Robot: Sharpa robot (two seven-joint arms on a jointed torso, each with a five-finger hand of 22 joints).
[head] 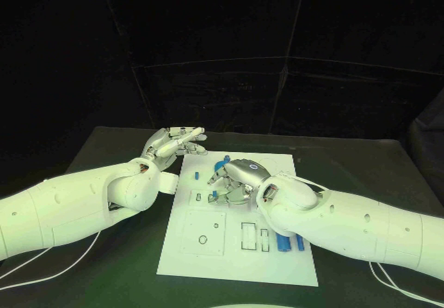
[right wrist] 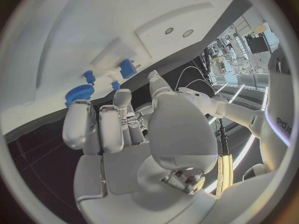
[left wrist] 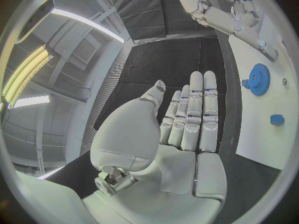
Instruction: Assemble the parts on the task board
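Head view: task board (head: 199, 256) lies mid-table, blue parts (head: 287, 243) at its far and right edges.
Right hand (head: 237, 179): curled over the board's middle; hold unclear.
Left hand (left wrist: 187, 119): flat, empty, beside the board.
Tip: lower slowly, keep the part upright.

White task board (head: 208, 250) on black table (head: 111, 144)

The setting is a robotics laboratory or test cell. A black bench (head: 111, 144) stands within a booth of black panelled walls (head: 305, 90), and a white task board (head: 278, 256) lies at the bench's middle. The left wrist view shows an industrial ceiling with long strip lights (left wrist: 25, 72) and a ventilation grille (left wrist: 84, 52); the right wrist view shows a lit room with shelving (right wrist: 233, 50) beyond the booth.
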